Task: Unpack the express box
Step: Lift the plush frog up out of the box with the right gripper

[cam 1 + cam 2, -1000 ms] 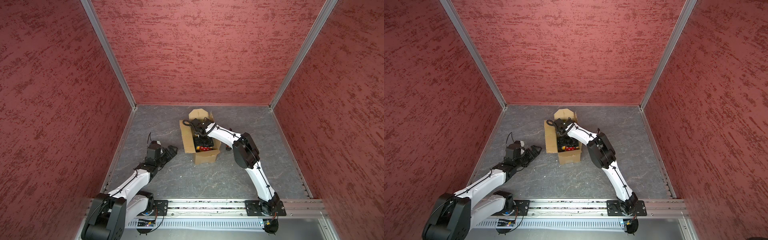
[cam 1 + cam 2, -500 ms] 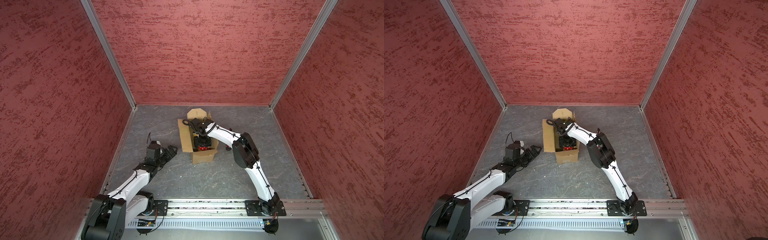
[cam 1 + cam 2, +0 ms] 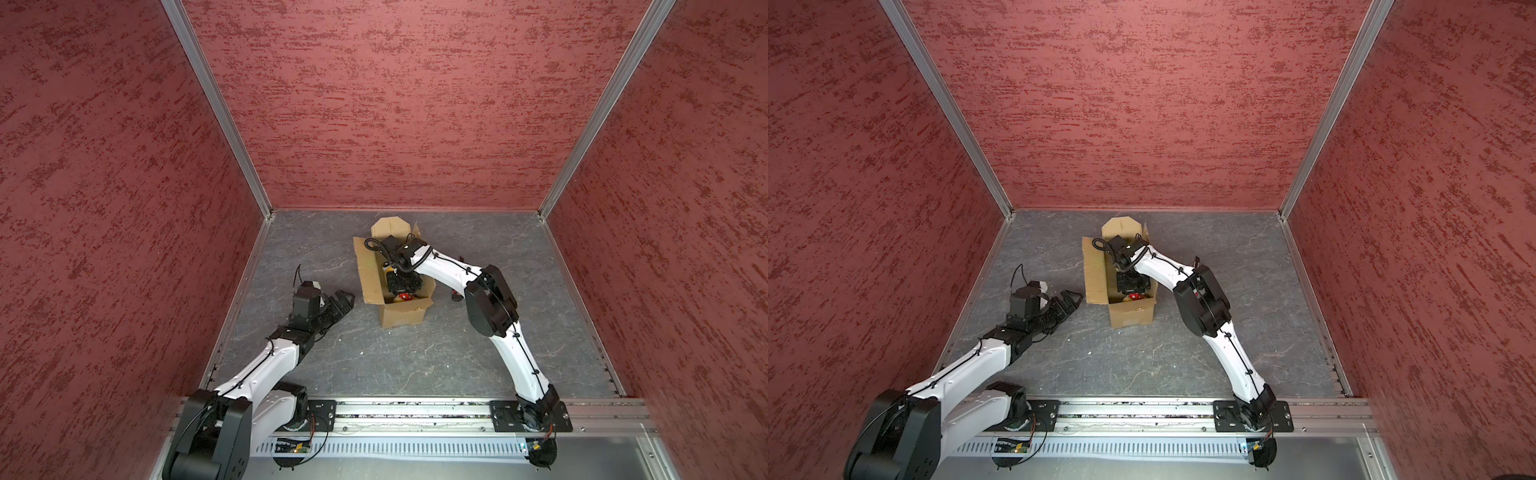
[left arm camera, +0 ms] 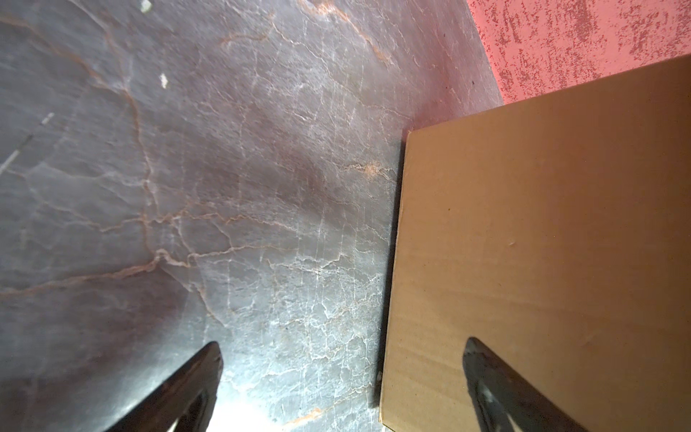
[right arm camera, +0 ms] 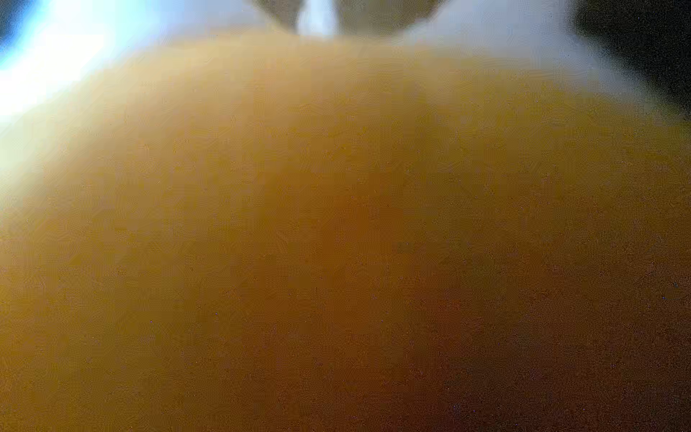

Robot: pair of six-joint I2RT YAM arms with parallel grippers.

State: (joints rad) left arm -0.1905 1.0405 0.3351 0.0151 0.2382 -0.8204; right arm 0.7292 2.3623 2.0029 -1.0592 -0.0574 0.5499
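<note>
Cardboard, plain and brown: the express box [image 3: 401, 318] stands open toward the back middle of the grey veined bench [image 3: 415, 365], its flaps splayed outward. The right gripper [image 3: 401, 291] is sunk inside it, over an orange-yellow toy [image 3: 402, 297] whose blurred surface fills the right wrist view. Its fingers are hidden down there, so I cannot tell whether they have closed on the toy. The left gripper [image 3: 343, 301] hovers just beside the box's left flap [image 3: 368, 270], fingers [image 4: 194, 389] spread wide and holding nothing.

With no hand bracing the box, the likeliest trouble is that a toy lying snug between the walls drags the light carton up or tips it during a lift. A shallow pinch on soft fabric could also slip, dropping the toy back inside.
</note>
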